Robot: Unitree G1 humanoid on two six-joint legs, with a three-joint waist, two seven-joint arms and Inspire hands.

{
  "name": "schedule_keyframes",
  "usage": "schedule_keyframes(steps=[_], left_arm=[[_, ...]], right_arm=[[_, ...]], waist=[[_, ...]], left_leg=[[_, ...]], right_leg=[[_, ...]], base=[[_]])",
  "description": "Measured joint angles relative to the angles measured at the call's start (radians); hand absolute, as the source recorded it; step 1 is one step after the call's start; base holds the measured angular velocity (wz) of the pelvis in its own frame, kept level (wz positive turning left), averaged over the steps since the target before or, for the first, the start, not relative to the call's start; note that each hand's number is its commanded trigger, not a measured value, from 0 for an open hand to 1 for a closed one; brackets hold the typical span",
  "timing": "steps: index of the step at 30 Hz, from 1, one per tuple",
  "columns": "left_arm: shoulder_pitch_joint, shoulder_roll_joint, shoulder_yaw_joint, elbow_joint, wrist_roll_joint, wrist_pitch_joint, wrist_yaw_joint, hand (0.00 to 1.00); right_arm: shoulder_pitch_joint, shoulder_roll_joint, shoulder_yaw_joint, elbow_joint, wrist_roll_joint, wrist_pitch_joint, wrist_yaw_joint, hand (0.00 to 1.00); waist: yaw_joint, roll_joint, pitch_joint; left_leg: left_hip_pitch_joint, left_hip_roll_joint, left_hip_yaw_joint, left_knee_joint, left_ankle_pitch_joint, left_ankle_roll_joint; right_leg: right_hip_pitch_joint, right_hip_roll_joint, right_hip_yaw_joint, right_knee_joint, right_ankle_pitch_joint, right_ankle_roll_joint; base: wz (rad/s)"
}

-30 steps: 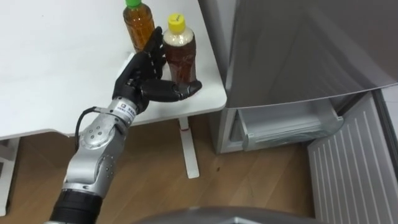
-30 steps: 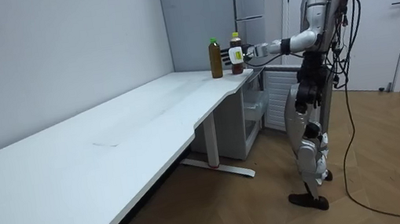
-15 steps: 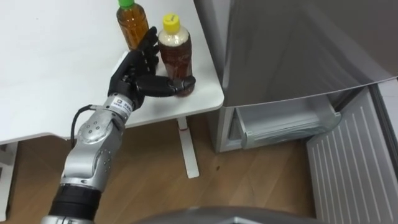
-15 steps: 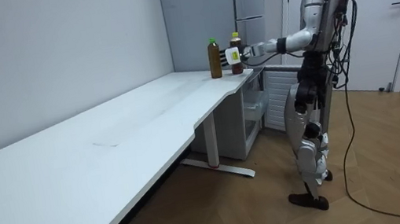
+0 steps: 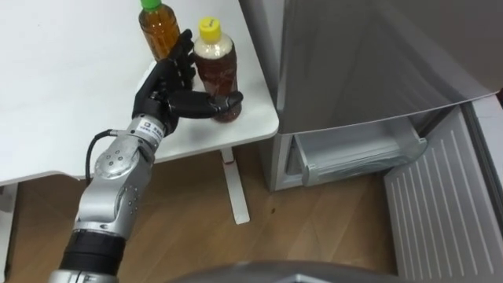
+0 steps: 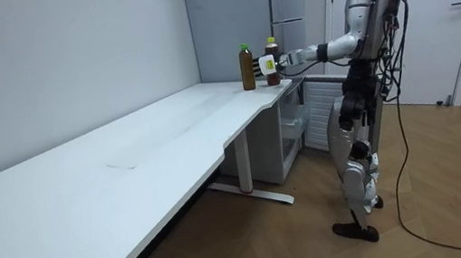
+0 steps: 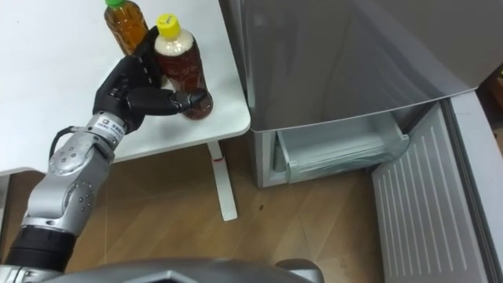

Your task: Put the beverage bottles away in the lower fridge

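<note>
Left eye view is showing the left hand point(image 5: 167, 93) open beside the yellow-capped bottle point(image 5: 218, 69) on the table point(image 5: 71, 102) beside the fridge point(image 5: 354, 63), so both it and the green-capped bottle point(image 5: 159, 30) are waiting to go in the open lower drawer point(image 5: 357, 153).

Lower fridge drawer point(image 5: 357, 153) apparently open; door point(image 5: 440, 212) aside

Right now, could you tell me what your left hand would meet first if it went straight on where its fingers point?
Probably the green-capped bottle of amber drink, though depth is unclear: the left hand, open beside the yellow-capped brown bottle, points towards it.
</note>
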State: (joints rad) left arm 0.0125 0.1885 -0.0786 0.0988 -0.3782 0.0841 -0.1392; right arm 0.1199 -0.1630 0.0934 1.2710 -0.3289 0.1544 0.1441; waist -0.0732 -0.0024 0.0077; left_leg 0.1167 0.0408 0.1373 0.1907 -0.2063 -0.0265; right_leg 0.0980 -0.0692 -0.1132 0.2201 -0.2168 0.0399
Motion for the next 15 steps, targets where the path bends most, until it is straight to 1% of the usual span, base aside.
schedule_keyframes(steps=[1, 8, 11, 14, 15], left_arm=[[0.000, 0.000, 0.000, 0.000, 0.000, 0.000, 0.001, 1.00], [-0.003, 0.000, 0.000, 0.001, 0.000, 0.000, 0.005, 1.00], [-0.004, 0.001, -0.002, 0.001, -0.002, 0.000, 0.010, 1.00], [-0.005, 0.005, -0.001, 0.015, -0.007, 0.001, 0.019, 1.00], [-0.005, 0.004, -0.002, 0.015, -0.008, 0.002, 0.018, 1.00]], right_arm=[[0.000, 0.000, 0.000, 0.000, -0.002, 0.000, -0.001, 0.00], [0.000, 0.000, 0.000, -0.005, -0.004, 0.000, -0.003, 0.00], [-0.001, 0.000, 0.000, -0.015, -0.020, 0.000, -0.008, 0.00], [0.000, -0.004, -0.001, -0.027, -0.023, 0.000, -0.011, 0.00], [-0.001, -0.004, -0.001, -0.028, -0.024, 0.000, -0.010, 0.00]], waist=[[-0.002, 0.000, 0.0000], [-0.004, 0.000, 0.0000], [-0.010, 0.006, -0.0017], [-0.014, 0.011, 0.0018], [-0.013, 0.012, 0.0017]], left_leg=[[0.000, 0.000, 0.000, 0.000, 0.000, 0.000], [-0.001, 0.000, 0.006, 0.000, 0.000, 0.000], [-0.002, 0.000, 0.007, 0.004, 0.000, 0.000], [-0.003, 0.000, 0.007, 0.006, 0.000, 0.000], [-0.003, 0.000, 0.007, 0.006, 0.000, 0.000]], right_leg=[[0.000, 0.000, 0.000, 0.000, 0.000, 0.000], [-0.005, 0.000, 0.008, 0.000, 0.000, 0.000], [-0.005, 0.000, 0.007, 0.000, 0.000, 0.000], [-0.005, 0.000, 0.007, 0.001, 0.001, -0.001], [-0.005, 0.000, 0.007, 0.001, 0.001, -0.001]], base=[[0.00], [-0.02], [0.00], [0.00], [0.00]])
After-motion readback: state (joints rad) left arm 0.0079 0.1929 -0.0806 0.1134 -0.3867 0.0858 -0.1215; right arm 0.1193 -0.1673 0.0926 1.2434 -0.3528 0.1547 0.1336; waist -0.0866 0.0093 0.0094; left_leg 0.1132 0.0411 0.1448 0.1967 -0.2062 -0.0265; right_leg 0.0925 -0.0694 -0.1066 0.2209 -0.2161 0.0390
